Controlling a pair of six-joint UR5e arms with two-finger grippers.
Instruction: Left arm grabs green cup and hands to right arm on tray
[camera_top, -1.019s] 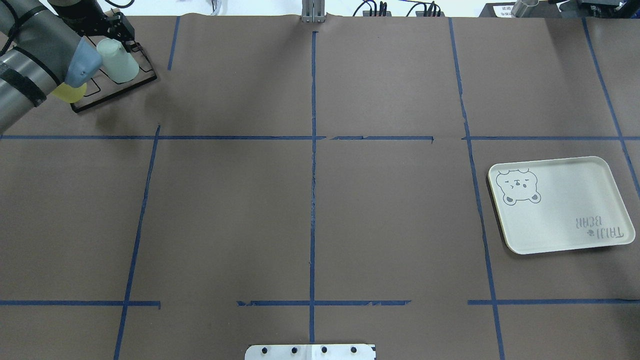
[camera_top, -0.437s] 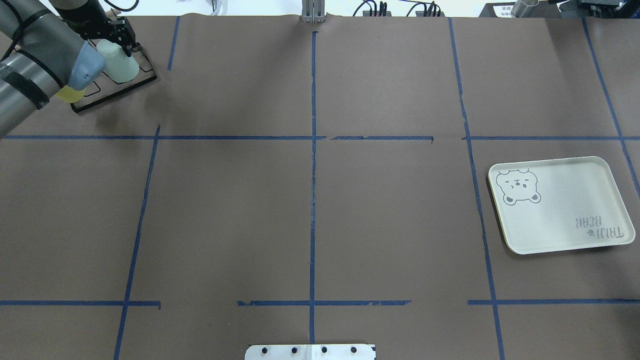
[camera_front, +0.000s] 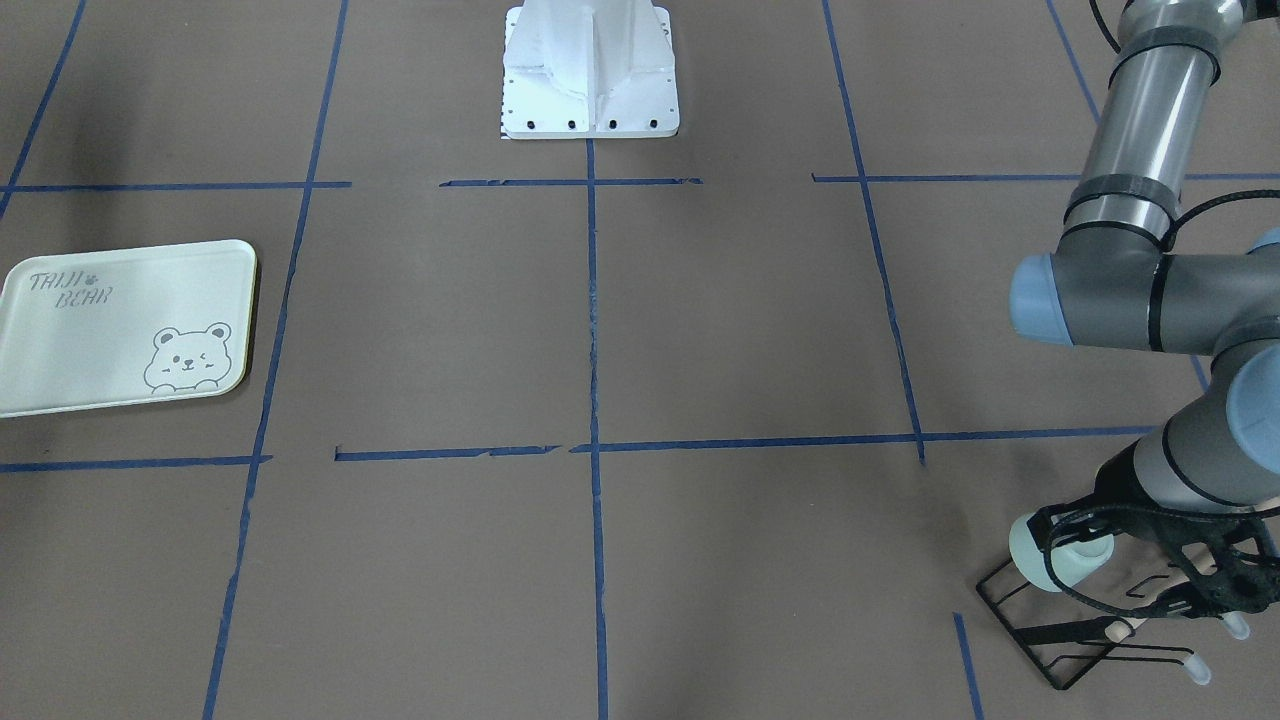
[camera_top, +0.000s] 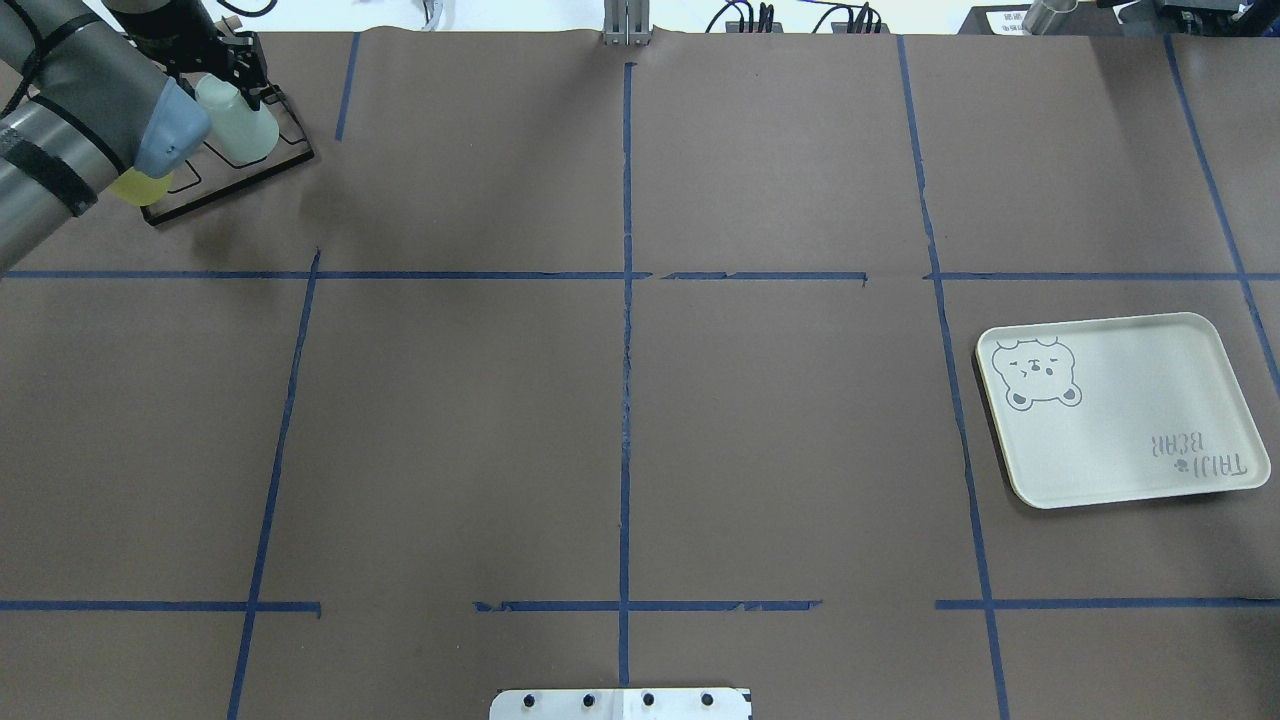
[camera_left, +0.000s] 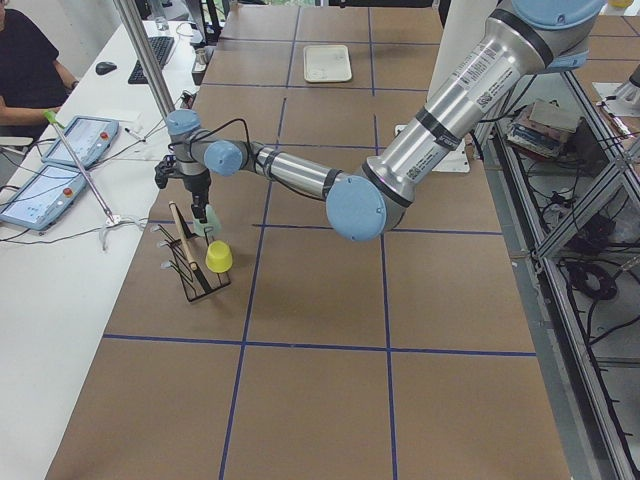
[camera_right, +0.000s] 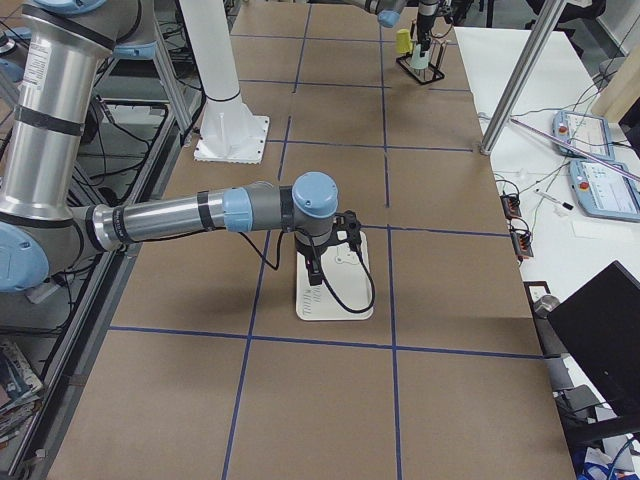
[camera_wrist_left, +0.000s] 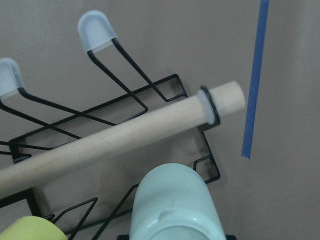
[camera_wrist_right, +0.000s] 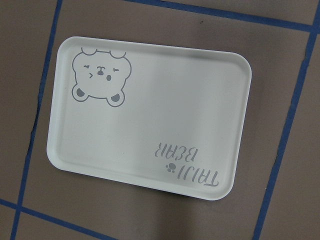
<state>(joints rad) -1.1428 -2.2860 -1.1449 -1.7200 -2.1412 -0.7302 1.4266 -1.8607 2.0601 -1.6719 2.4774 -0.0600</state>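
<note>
The green cup (camera_top: 237, 120) lies tilted on a prong of a black wire rack (camera_top: 230, 185) at the far left corner of the table. My left gripper (camera_top: 240, 92) reaches down over it, and its black fingers appear shut on the cup (camera_front: 1055, 560). The left wrist view shows the cup (camera_wrist_left: 172, 205) close below the camera. The tray (camera_top: 1120, 410) lies flat and bare on the right side. My right gripper (camera_right: 322, 275) hovers over the tray (camera_wrist_right: 150, 125). It shows only in the exterior right view, and it is open.
A yellow cup (camera_top: 140, 185) sits on the same rack, partly behind my left arm's elbow joint. A wooden dowel (camera_wrist_left: 125, 137) runs along the rack's top. Blue tape lines grid the brown table. The white robot base (camera_front: 590, 70) stands at the near middle edge.
My left gripper has shifted slightly and closed, and the green cup has tilted and moved a little with it. The tray has not moved.
</note>
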